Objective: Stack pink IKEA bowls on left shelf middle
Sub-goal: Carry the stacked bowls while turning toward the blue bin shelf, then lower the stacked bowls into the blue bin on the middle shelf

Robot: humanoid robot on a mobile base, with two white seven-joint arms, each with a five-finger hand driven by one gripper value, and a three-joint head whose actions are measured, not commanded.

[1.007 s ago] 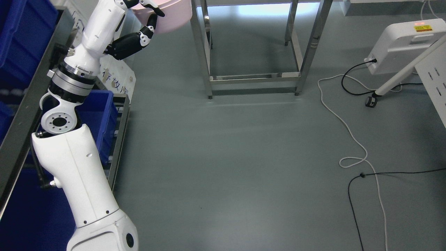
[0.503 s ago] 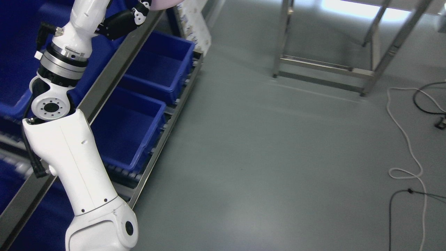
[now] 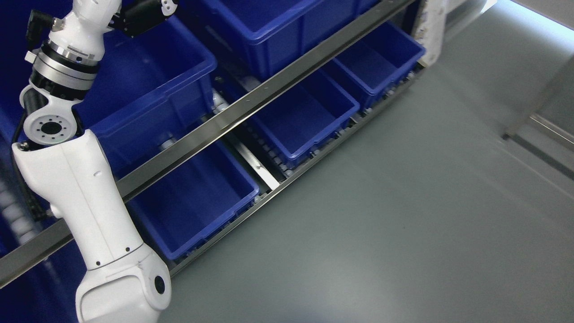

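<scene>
Blue plastic bins fill the rack on the left. Upper-level bin sits right behind the left arm, and a second upper bin is beside it to the right. Below the steel rail running diagonally across the rack: three more bins, near, middle, far. All look empty inside where visible. Roller track shows between the near and middle lower bins.

Left arm comes up from bottom left, white shell, silver wrist ring. Left hand is cut by the top edge; only a black segment with a white knuckle shows. Can't tell how far the fingers are curled or whether they hold anything.

No pink bowl visible in the frame, so its position and look can't be read.

Grey floor on the right, some motion blur at far right.
</scene>
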